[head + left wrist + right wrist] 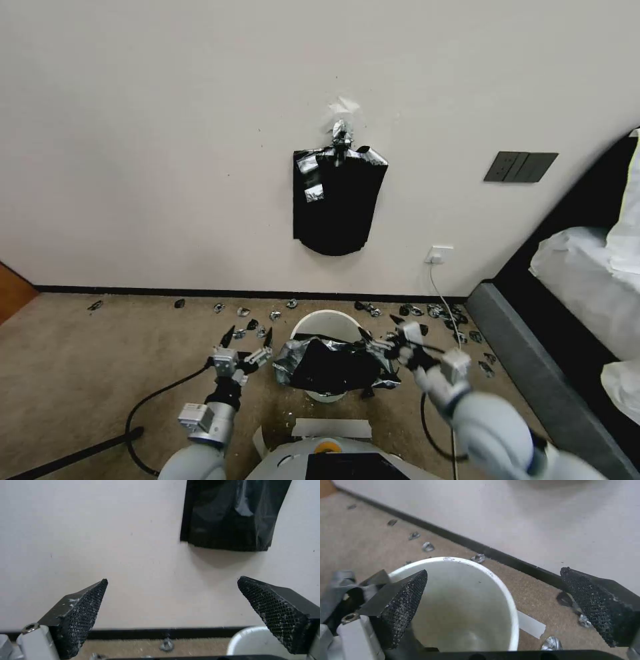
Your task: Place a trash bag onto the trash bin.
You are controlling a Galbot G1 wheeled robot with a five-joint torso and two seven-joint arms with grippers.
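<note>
My left end effector [249,338] hangs just left of the trash bin [325,323], released, holding nothing. The trash bag [333,365] lies crumpled over the bin's near rim, far half of the mouth uncovered. My right end effector [381,331] sits at the bag's right edge over the rim, spread wide, gripping nothing. Risk as I see it: nothing holds that film, so any nudge could slide it onto the carpet.
</note>
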